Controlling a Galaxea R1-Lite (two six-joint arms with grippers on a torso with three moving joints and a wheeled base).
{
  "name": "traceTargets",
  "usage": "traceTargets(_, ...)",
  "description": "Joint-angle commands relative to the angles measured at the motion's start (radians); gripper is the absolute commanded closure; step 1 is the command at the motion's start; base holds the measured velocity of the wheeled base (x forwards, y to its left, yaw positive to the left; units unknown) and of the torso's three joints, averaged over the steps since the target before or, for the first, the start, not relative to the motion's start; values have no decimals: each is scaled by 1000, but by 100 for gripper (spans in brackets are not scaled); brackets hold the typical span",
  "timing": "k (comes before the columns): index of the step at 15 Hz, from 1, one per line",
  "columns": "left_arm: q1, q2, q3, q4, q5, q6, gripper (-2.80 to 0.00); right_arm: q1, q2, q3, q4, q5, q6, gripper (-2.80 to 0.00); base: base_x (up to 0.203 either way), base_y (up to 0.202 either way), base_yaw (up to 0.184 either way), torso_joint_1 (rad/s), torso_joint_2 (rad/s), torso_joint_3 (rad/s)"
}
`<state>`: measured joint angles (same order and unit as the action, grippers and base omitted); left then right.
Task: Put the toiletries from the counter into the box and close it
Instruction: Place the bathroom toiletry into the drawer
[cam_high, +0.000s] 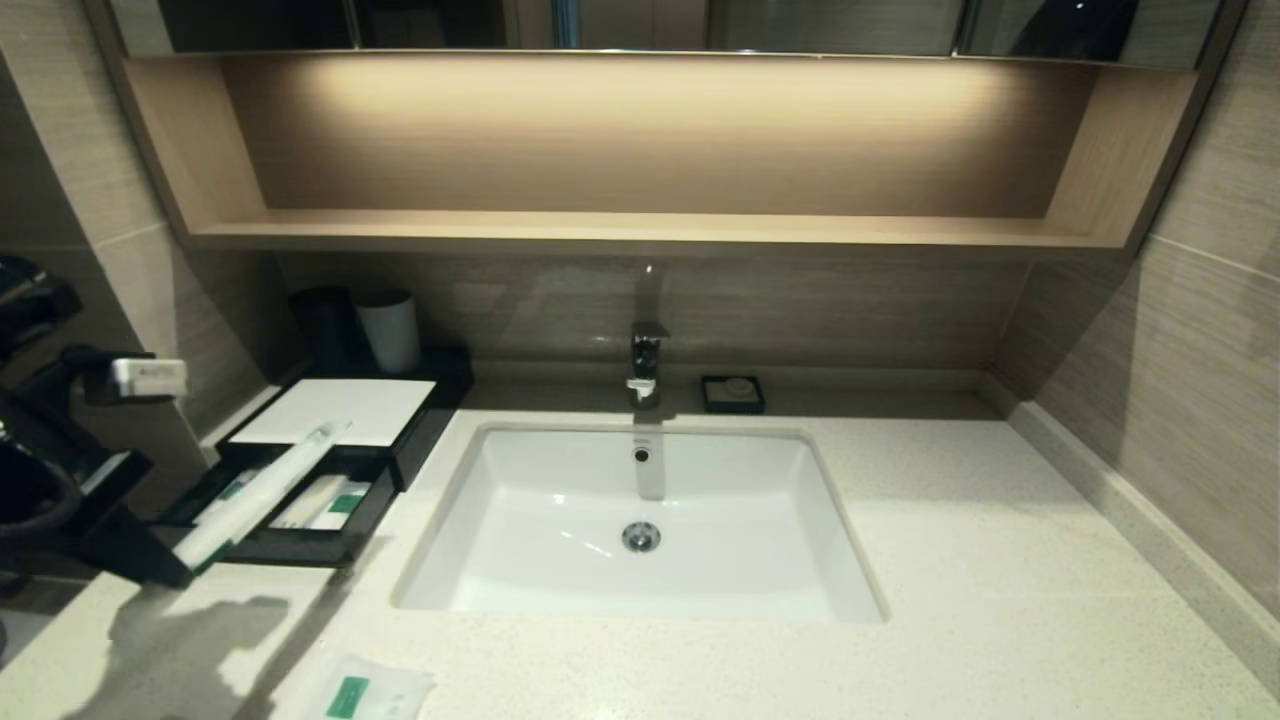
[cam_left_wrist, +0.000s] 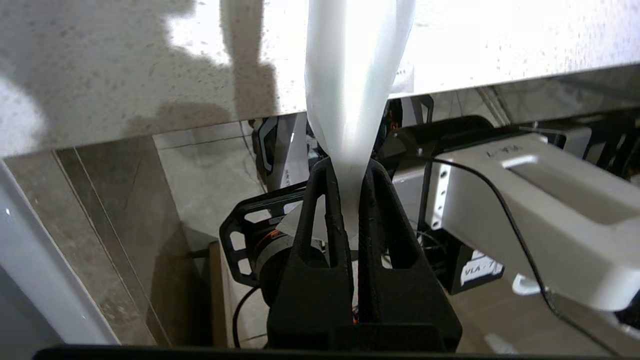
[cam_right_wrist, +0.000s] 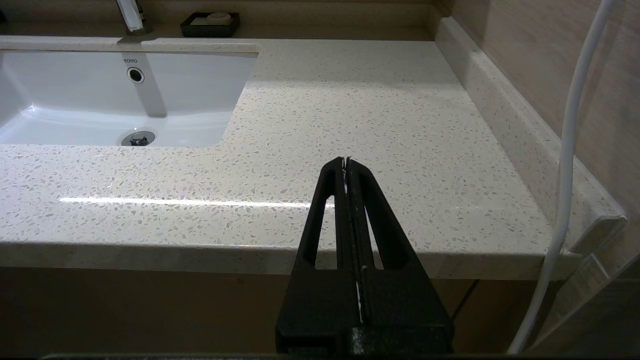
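Observation:
The black box (cam_high: 415, 425) stands at the counter's (cam_high: 1000, 560) back left, white panel on top, its front drawer (cam_high: 290, 545) pulled out. Two wrapped items (cam_high: 312, 500) with green labels lie in the drawer. My left gripper (cam_high: 180, 565) is shut on the end of a long clear-wrapped stick (cam_high: 270, 485), held slanted above the open drawer; the left wrist view shows the gripper (cam_left_wrist: 350, 170) pinching the wrapper (cam_left_wrist: 355, 75). The white sachet (cam_high: 365, 690) lies on the counter near the front edge. My right gripper (cam_right_wrist: 345, 161) is shut and empty, parked off the counter's front right edge.
A white sink basin (cam_high: 640, 590) with a faucet (cam_high: 647, 360) sits mid-counter. A grey cup (cam_high: 392, 330) and a dark cup (cam_high: 325, 325) stand behind the box. A small black soap dish (cam_high: 733, 393) is by the back wall. A wooden shelf (cam_high: 640, 230) hangs above.

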<state>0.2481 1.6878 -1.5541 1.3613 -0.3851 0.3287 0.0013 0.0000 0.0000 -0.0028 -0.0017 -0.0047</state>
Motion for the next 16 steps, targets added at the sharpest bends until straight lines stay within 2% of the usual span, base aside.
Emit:
traceTargets(1,-7,-21,-27,4,38,-57,0,0,-2,1,0,0,0,0,0,0,0,0,0,0)
traceTargets(3,-9,-16,-35,0,100,-102,0,0,-1,0,0,0,0,0,0,0,0,0,0,0)
traceTargets(6,-15,8,-60,-27,114,-204,0,0,-2,2,0,0,0,0,0,0,0,0,0,0)
traceTargets(9,-31,39,-71,-40,124,-222,0,0,-2,0,0,0,0,0,0,0,0,0,0,0)
traceTargets(12,-49,92,-109,-50,166,-290,0,0,0,1,0,0,-1,0,0,0,0,0,0,0)
traceTargets(16,-49,131,-145,-54,203,-287,0,0,0,2,0,0,0,0,0,0,0,0,0,0)
